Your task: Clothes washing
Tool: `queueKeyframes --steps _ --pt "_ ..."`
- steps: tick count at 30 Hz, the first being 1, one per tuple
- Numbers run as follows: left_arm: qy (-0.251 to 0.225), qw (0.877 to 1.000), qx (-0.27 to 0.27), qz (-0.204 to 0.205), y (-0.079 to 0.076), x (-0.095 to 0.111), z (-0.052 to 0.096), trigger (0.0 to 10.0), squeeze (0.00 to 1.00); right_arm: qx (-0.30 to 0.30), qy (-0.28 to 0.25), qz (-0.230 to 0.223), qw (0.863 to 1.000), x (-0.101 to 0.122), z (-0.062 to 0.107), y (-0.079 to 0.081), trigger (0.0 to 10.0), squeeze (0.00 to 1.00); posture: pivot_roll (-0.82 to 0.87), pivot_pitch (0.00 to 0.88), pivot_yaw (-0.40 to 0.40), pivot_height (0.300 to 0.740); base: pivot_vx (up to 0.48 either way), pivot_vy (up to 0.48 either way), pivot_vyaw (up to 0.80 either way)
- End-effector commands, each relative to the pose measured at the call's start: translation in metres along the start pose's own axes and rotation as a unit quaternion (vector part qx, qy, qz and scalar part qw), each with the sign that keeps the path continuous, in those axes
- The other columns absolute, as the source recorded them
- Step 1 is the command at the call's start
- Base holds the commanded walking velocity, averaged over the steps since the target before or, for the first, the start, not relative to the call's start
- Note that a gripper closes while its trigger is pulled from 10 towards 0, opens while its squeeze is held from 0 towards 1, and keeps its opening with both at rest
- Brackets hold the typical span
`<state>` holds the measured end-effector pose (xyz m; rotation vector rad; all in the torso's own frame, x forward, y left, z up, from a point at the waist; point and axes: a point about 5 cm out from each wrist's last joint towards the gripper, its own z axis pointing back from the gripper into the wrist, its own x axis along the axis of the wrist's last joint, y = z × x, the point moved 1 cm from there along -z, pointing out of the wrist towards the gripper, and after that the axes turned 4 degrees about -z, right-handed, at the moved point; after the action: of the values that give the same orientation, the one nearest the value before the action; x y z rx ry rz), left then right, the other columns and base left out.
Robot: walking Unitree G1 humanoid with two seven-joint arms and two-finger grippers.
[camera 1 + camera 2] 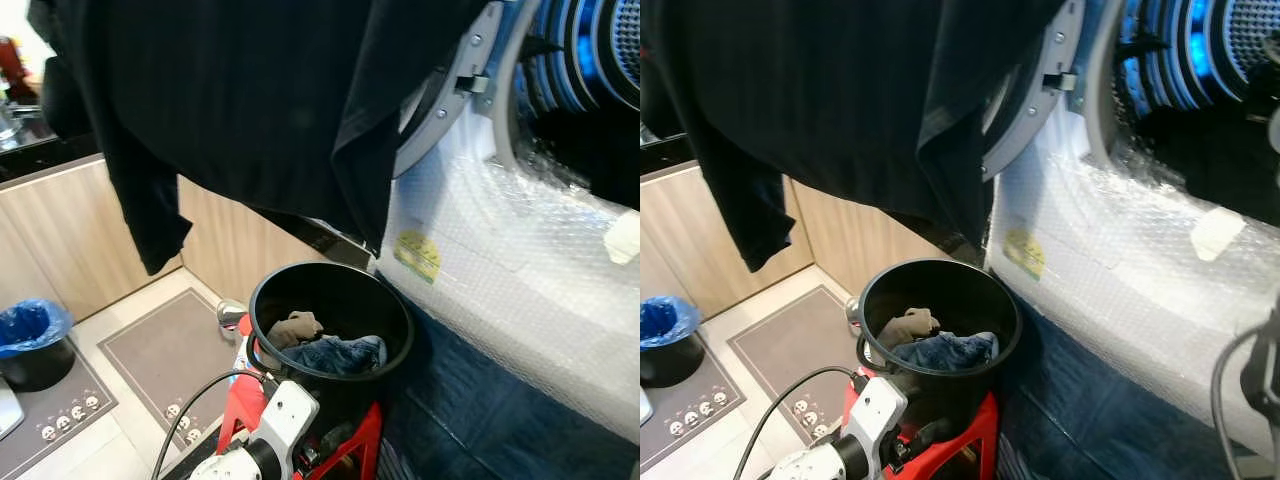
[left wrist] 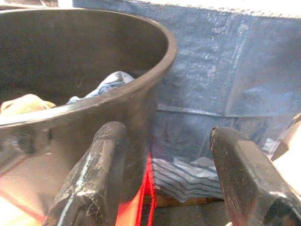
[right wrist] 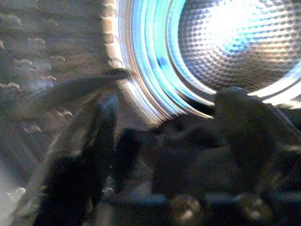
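While a dark garment (image 1: 250, 100) hangs across the upper part of the head views, its sleeve end dangling at far left over the light wood cabinets (image 1: 60, 240), the listing runs as follows. Far left, floor level: a small black bin with a blue liner (image 1: 30, 340) on pale tiles, beside a grey mat (image 1: 170, 350). Lower centre: the left arm's white and silver wrist, with a black cable looped over it. Left gripper (image 2: 164, 174): the two black fingers stand wide apart with nothing between them, held just beside the outer wall of a black bucket (image 1: 330, 290). Bucket: upright on a red stool (image 1: 360, 440); contents are a tan cloth (image 1: 295, 328) and a blue denim piece (image 1: 340, 355), lying low inside and touching each other. Right of the bucket: a blue woven covering (image 1: 480, 420) below, bubble wrap (image 1: 500, 250) over the front of the washing machine above, bearing a yellow label (image 1: 418, 255). Upper right: the machine's grey door (image 1: 450, 90) swung open, and the blue-lit drum (image 3: 235, 37). Right gripper (image 3: 164, 155): at the drum mouth, fingers spread, dark cloth lying between and around them; a firm hold on it cannot be told.
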<state>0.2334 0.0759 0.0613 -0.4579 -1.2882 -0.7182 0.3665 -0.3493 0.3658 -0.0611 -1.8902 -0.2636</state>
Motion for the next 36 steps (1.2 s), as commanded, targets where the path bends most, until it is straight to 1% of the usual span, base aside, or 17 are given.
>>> queueKeyframes --steps 1,2,5,8,12,13,15,19,21,22,24,25,28,31,33,34,36 --pt "-0.004 1.000 -0.005 -0.008 0.003 0.001 -0.002 10.0 0.00 0.048 -0.061 -0.036 0.996 0.017 0.006 0.003 10.0 0.00 -0.08 0.000 -0.027 0.740 0.000 0.000 0.00" --pt "-0.003 1.000 -0.007 -0.014 0.005 0.001 -0.003 10.0 0.00 0.085 -0.081 -0.074 0.990 0.016 0.012 0.007 10.0 0.00 -0.08 0.000 -0.017 0.740 0.000 0.000 0.00" --pt "-0.002 1.000 -0.014 -0.028 0.007 0.002 -0.006 10.0 0.00 0.157 -0.101 -0.109 0.976 0.006 0.028 0.016 10.0 0.00 -0.09 0.000 -0.008 0.740 0.000 0.000 0.00" --pt "0.007 0.997 -0.051 -0.059 0.003 -0.001 -0.012 10.0 0.00 0.220 -0.105 -0.182 0.953 -0.018 0.052 0.026 10.0 0.00 -0.10 0.000 0.013 0.740 0.000 0.000 0.00" --pt "0.038 0.990 -0.103 -0.092 -0.003 -0.011 -0.010 10.0 0.00 0.242 -0.108 -0.202 0.943 -0.027 0.064 0.027 10.0 0.00 -0.11 0.000 0.023 0.740 0.000 0.000 0.00" --pt "0.056 0.983 -0.127 -0.121 -0.005 -0.019 -0.008 10.0 0.00 0.270 -0.104 -0.205 0.935 -0.033 0.075 0.029 10.0 0.00 -0.11 0.000 0.025 0.740 0.000 0.000 0.00" --pt "0.075 0.976 -0.160 -0.129 -0.008 -0.025 -0.006 10.0 0.00 0.308 -0.087 -0.217 0.922 -0.040 0.088 0.034 10.0 0.00 -0.11 0.000 0.027 0.740 0.000 0.000 0.00" --pt "0.106 0.961 -0.208 -0.145 -0.012 -0.036 -0.001 10.0 0.00 0.378 -0.023 -0.209 0.902 -0.062 0.110 0.045 10.0 0.00 -0.12 0.000 0.034 0.740 0.000 0.000 0.00" --pt "0.129 0.951 -0.235 -0.153 -0.013 -0.045 0.002 10.0 0.00 0.435 0.021 -0.204 0.877 -0.077 0.133 0.056 10.0 0.00 -0.12 0.000 0.039 0.740 0.000 0.000 0.00" --pt "0.129 0.951 -0.235 -0.153 -0.013 -0.045 0.002 10.0 0.00 0.435 0.021 -0.204 0.877 -0.077 0.133 0.056 10.0 0.00 -0.12 0.000 0.039 0.740 0.000 0.000 0.00" --pt "0.177 0.936 -0.261 -0.157 -0.010 -0.063 0.011 10.0 0.00 0.504 0.121 -0.195 0.833 -0.104 0.165 0.067 10.0 0.00 -0.12 0.000 0.041 0.740 0.000 0.000 0.00" --pt "0.177 0.936 -0.261 -0.157 -0.010 -0.063 0.011 10.0 0.00 0.504 0.121 -0.195 0.833 -0.104 0.165 0.067 10.0 0.00 -0.12 0.000 0.041 0.740 0.000 0.000 0.00" --pt "0.240 0.921 -0.251 -0.175 -0.002 -0.091 0.020 10.0 0.00 0.547 0.232 -0.189 0.782 -0.137 0.197 0.070 10.0 0.00 -0.12 0.000 0.046 0.740 0.000 0.000 0.00" --pt "0.303 0.903 -0.240 -0.187 0.006 -0.115 0.033 10.0 0.00 0.557 0.329 -0.150 0.748 -0.169 0.221 0.068 10.0 0.00 -0.12 0.000 0.045 0.740 0.000 0.000 0.00" --pt "0.321 0.903 -0.223 -0.179 0.010 -0.123 0.037 10.0 0.00 0.548 0.375 -0.125 0.737 -0.189 0.231 0.063 10.0 0.00 -0.11 0.000 0.042 0.740 0.000 0.000 0.00" --pt "0.342 0.904 -0.193 -0.168 0.014 -0.131 0.040 10.0 0.00 0.532 0.420 -0.095 0.729 -0.213 0.240 0.058 10.0 0.00 -0.11 0.000 0.041 0.740 0.000 0.000 0.00" --pt "0.360 0.902 -0.168 -0.168 0.018 -0.138 0.042 10.0 0.00 0.525 0.453 -0.075 0.717 -0.226 0.248 0.055 10.0 0.00 -0.10 0.000 0.037 0.740 0.000 0.000 0.00"
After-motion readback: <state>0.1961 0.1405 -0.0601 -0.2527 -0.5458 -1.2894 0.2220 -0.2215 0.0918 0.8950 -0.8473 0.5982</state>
